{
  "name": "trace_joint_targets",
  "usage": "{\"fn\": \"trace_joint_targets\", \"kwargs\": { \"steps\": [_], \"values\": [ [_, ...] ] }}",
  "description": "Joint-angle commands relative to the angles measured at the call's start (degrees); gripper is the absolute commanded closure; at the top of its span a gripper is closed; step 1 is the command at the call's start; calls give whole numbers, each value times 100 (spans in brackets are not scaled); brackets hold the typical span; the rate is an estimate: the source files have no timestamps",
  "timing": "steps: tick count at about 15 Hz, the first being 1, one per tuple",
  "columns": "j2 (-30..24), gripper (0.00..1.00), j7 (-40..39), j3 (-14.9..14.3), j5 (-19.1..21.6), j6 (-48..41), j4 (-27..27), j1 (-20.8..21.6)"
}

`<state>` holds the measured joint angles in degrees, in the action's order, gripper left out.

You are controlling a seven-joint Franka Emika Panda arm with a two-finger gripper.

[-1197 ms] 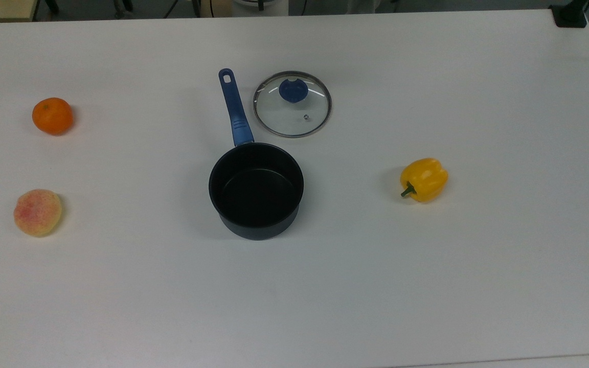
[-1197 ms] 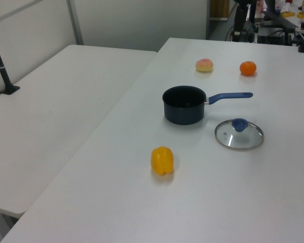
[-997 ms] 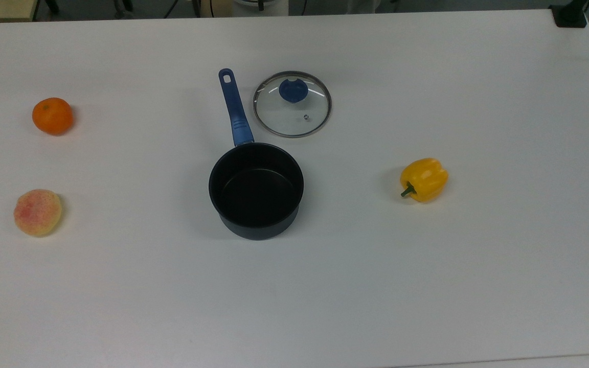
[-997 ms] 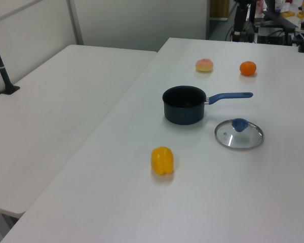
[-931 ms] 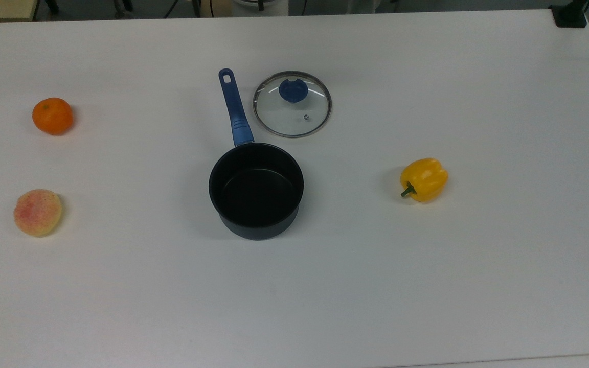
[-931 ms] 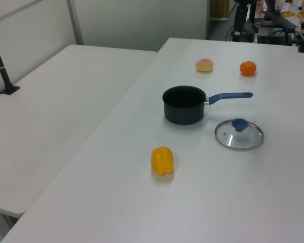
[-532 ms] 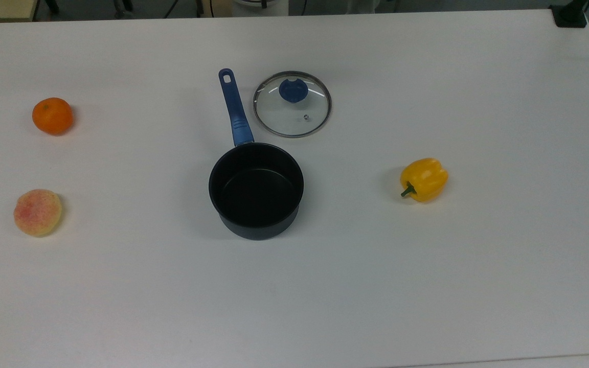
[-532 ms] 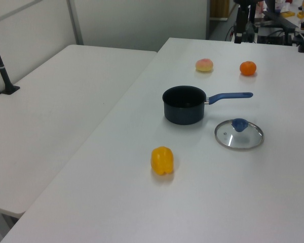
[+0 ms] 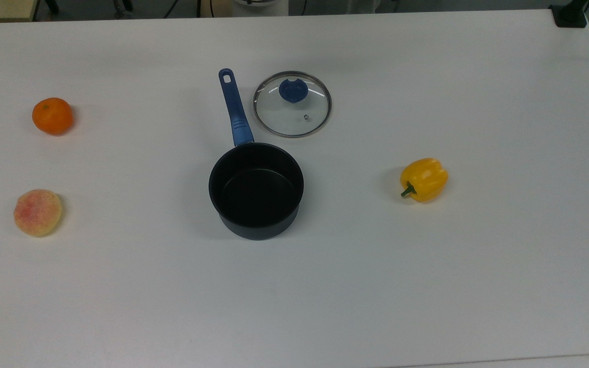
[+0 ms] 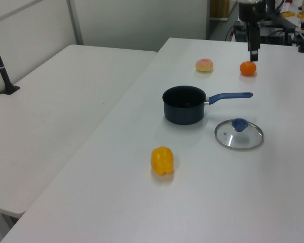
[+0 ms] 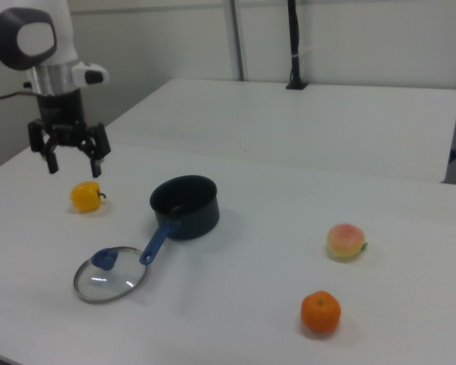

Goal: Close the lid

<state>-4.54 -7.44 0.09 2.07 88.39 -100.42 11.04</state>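
lid [image 9: 292,104] flat on table beside saucepan [image 9: 256,190]; tool [image 11: 73,162] spread wide, empty, aloft

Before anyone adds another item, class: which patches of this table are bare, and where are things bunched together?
In the top view, bare table runs below the saucepan. Wide gaps lie between the saucepan and the orange and peach, and around the yellow pepper. It is crowded only where the lid lies beside the saucepan's handle.
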Motion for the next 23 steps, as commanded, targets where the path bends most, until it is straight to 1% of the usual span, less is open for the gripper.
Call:
{"fn": "trace_joint_targets", "kwargs": {
  "steps": [1, 3, 4, 5, 8, 11, 12, 15, 17, 20, 23],
  "values": [
    [-91, 0, 67, 289, 118, 29, -688, 4],
    [-73, 0, 173, 369, 110, 82, -952, -32],
    [-73, 0, 199, 369, 110, 282, -1144, -32],
    [-90, 0, 339, 369, 110, 711, -1459, -41],
    [-29, 0, 954, 386, 75, 1381, -1962, -14],
    [-29, 0, 999, 588, 22, 2136, -2507, -49],
    [-29, 0, 1017, 615, 22, 2382, -2639, -58],
    [23, 0, 1026, 624, -22, 2963, -2851, -102],
    [207, 0, 1078, 624, -31, 3341, -2904, -102],
    [445, 0, 1446, 641, -355, 3755, -2904, -76],
    [630, 0, 1702, 641, -497, 4089, -2904, -93]
  ]
}}
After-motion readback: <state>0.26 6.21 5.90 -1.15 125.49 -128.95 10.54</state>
